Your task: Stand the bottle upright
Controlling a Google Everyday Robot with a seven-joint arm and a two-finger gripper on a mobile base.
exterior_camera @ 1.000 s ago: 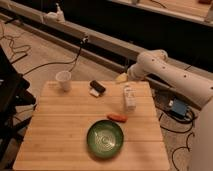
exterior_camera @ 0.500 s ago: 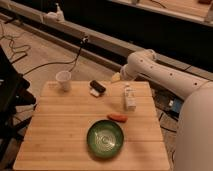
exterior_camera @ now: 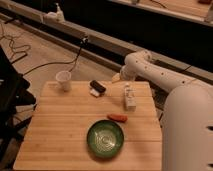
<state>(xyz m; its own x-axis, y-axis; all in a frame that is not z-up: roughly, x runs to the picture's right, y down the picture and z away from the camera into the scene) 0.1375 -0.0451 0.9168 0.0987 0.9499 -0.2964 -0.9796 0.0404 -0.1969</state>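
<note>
Table [exterior_camera: 60, 130]: pale wood planks, grain lines visible, smooth, matt.

Bottle [exterior_camera: 130, 96], at the table's 2 o'clock: whitish semi-clear plastic, pale label, dull sheen.

Cup [exterior_camera: 63, 80], 11 o'clock: white, paper look, matt.

Block [exterior_camera: 97, 87], 12 o'clock: black and white; material cannot be told.

Bowl [exterior_camera: 105, 138], 5 o'clock: green, glossy, catching light inside; glazed or plastic, cannot say.

Orange piece [exterior_camera: 117, 118], at 1 o'clock of the bowl: smooth, faint shine.

Arm [exterior_camera: 160, 77]: white moulded shell, smooth, satin plastic look.

Gripper [exterior_camera: 116, 78], just past the table's far edge at 1 o'clock: pale yellowish, matt.

Floor [exterior_camera: 45, 55]: dull tan, matt. Cables [exterior_camera: 17, 47] on it: black, rubbery look.
</note>
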